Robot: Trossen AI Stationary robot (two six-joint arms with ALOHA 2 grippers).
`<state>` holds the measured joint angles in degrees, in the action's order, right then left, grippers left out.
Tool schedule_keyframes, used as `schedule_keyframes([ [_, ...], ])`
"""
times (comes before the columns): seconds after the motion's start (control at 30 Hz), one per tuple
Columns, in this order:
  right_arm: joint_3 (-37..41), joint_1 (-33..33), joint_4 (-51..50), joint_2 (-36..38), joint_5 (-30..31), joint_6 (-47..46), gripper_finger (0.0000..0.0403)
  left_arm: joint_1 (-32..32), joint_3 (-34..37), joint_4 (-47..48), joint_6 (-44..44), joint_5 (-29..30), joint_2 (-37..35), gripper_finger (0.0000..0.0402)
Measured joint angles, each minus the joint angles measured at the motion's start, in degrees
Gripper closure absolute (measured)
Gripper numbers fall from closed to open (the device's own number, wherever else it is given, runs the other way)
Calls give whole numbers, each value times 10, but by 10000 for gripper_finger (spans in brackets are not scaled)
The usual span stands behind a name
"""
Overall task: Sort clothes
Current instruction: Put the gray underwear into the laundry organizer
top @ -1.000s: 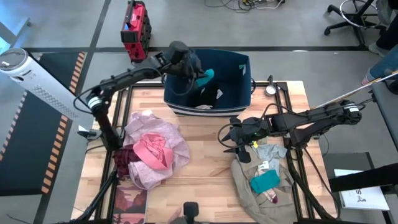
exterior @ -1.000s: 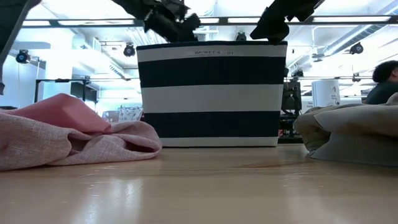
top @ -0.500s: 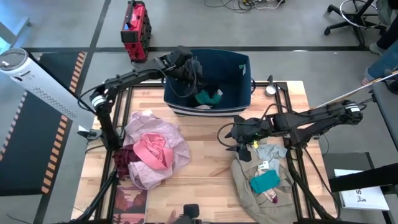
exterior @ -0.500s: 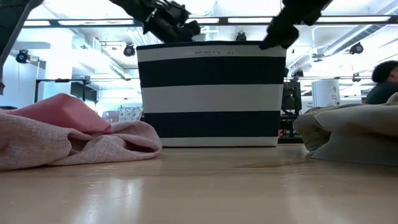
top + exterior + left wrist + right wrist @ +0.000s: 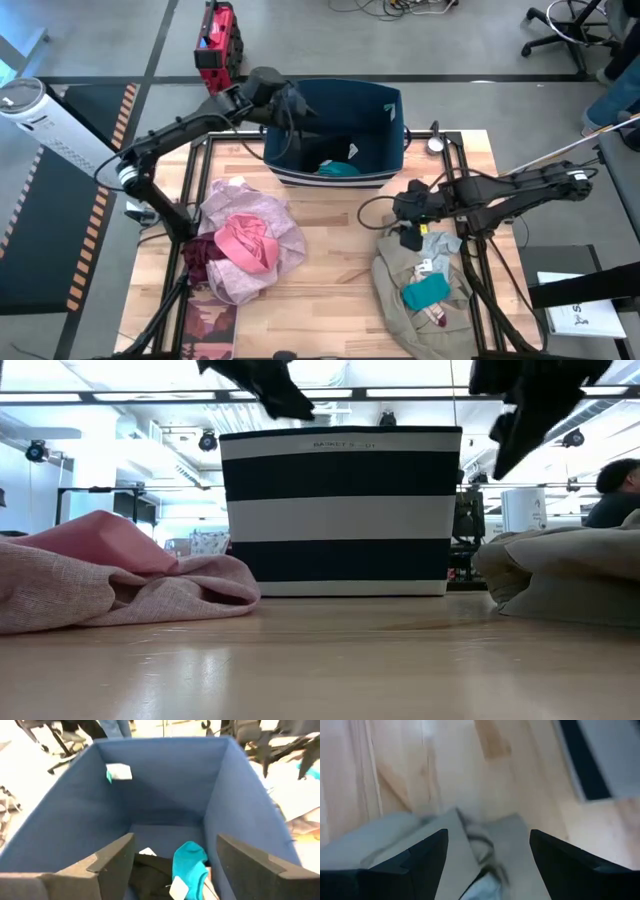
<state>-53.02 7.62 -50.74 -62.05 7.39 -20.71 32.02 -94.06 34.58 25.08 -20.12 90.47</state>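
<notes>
My left gripper (image 5: pixel 287 101) hangs open and empty over the left part of the navy bin (image 5: pixel 385 115). Inside the bin lie a small teal piece (image 5: pixel 189 864) and a black piece (image 5: pixel 152 871). My right gripper (image 5: pixel 409 237) is open and empty, just above the grey piece (image 5: pixel 437 245) at the far end of the beige-khaki garment (image 5: pixel 400 300). A second teal piece (image 5: pixel 426 292) lies on the khaki. At the table's left, the coral pink piece (image 5: pixel 245 242) rests on the lilac-pink garment (image 5: pixel 270 215), with the maroon piece (image 5: pixel 200 258) beside it.
A reddish-brown camouflage-patterned cloth lies at the table's near left corner. The striped bin (image 5: pixel 340 510) stands at the far edge. Bare wood (image 5: pixel 335 250) lies between the two piles. A person (image 5: pixel 615 490) sits beyond the table on the right.
The small teal piece that hung at my left gripper over the bin has fallen into the bin and lies beside the black piece. My left gripper has drawn back toward the table's left. My right gripper has moved toward the table's right, over the grey piece.
</notes>
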Motion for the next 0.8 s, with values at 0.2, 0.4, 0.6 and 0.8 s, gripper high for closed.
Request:
schedule_keyframes([
  [0.2,15,9,-48,-14,-42,-45,148,-17,56,-39,-5,0,-71,148],
  [0.4,41,19,-63,-14,-86,-97,154,-27,157,-110,-40,0,-161,154],
  [0.6,50,19,-66,-17,-121,-112,170,-30,265,-186,-81,0,-249,149],
  [0.8,61,19,-130,-19,-124,-134,199,-30,349,-219,-110,0,-311,159],
])
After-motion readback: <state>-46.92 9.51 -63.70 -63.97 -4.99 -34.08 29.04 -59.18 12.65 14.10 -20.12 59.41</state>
